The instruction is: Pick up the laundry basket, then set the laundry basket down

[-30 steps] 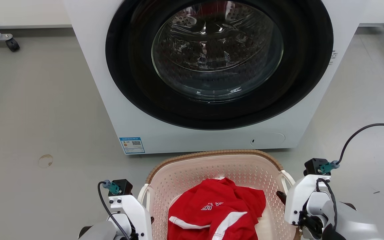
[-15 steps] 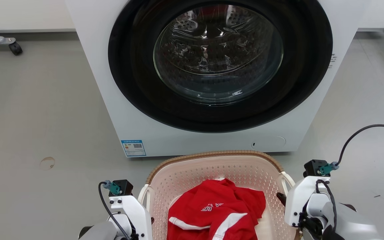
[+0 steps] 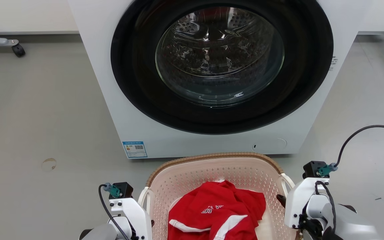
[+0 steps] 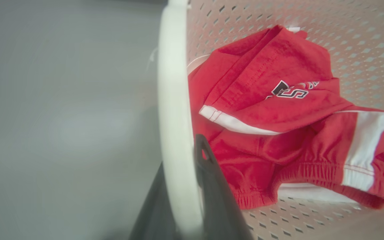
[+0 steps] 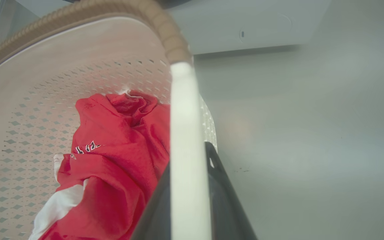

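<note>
While left gripper (image 4: 182,173) and right gripper (image 5: 189,166) each clamp a white side handle (image 4: 173,100), laundry basket (image 3: 212,155) is just before washer (image 3: 138,126). Likely held between pickup and set-down; next calls for level lowering, then release.

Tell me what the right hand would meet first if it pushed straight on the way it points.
The right hand is shut on the white handle of the laundry basket. Pushed on, it would likely meet the brown rim at the handle's end, then the washer; depth is unclear.
</note>
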You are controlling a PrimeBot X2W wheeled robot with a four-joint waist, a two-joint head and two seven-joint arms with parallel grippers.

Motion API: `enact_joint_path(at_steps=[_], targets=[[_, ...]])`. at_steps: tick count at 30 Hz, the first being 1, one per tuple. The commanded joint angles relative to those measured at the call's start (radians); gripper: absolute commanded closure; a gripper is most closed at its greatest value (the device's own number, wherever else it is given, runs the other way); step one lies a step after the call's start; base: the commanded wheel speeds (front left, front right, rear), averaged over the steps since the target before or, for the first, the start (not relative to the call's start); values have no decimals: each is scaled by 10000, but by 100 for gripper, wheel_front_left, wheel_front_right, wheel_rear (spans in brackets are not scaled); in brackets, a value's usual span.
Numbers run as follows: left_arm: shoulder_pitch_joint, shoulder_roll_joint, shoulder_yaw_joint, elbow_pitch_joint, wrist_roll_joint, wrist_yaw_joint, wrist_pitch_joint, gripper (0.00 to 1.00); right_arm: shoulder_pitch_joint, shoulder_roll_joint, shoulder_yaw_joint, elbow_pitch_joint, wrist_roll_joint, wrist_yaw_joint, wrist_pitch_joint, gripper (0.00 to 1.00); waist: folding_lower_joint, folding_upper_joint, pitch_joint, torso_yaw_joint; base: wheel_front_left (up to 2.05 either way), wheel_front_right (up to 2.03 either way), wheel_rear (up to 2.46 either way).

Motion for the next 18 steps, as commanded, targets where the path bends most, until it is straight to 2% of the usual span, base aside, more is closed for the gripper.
enact_joint_path(at_steps=[1,18], targets=[[-15,1541,212,458,34,286,-135,100,-145,-1213,50,545,-12,-40,-140,100,1,0,-11,0,0,0,0],[67,1558,174,458,-28,286,-167,100,-132,-1213,325,565,184,-40,-154,100,1,0,-109,6,0,0,0]])
